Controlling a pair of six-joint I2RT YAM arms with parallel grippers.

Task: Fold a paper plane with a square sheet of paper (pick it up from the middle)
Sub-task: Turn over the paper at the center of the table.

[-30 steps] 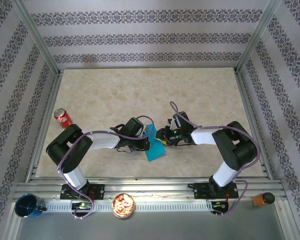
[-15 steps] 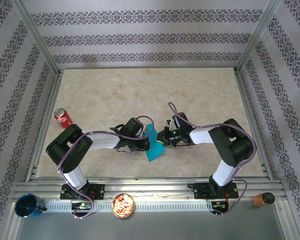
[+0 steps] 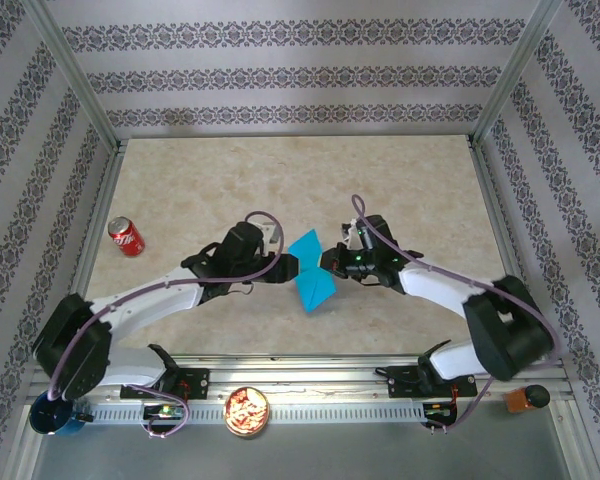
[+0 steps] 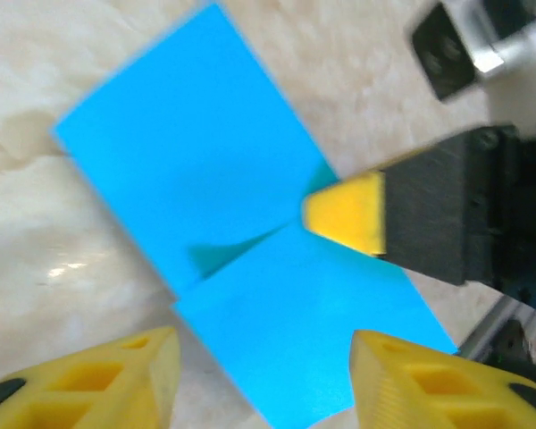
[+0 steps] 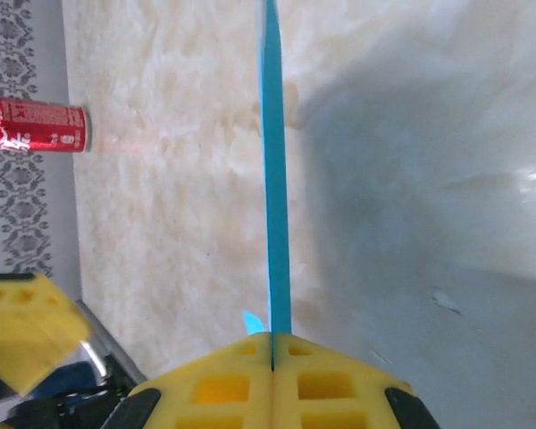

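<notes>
right gripper (image 5: 272, 344) is clamped shut on the square sheet of paper (image 4: 205, 179) at mid-edge, so a crease is pinched | left gripper (image 4: 263, 380) is held parted, empty, facing it | paper is seen above the table (image 3: 400, 180), between both grippers

Materials and finishes, mid-table

The square sheet of paper (image 4: 205, 170) is thin, smooth, matt turquoise with one soft crease. The tabletop (image 3: 230, 190) is cream, marble-look and glossy with highlights. The left gripper fingers (image 4: 402, 375) are dull yellow moulded plastic with recessed cells. Far left, the soda can (image 3: 125, 237) is shiny red metal. The near rail (image 3: 380, 372) is bare silvery metal.
</notes>
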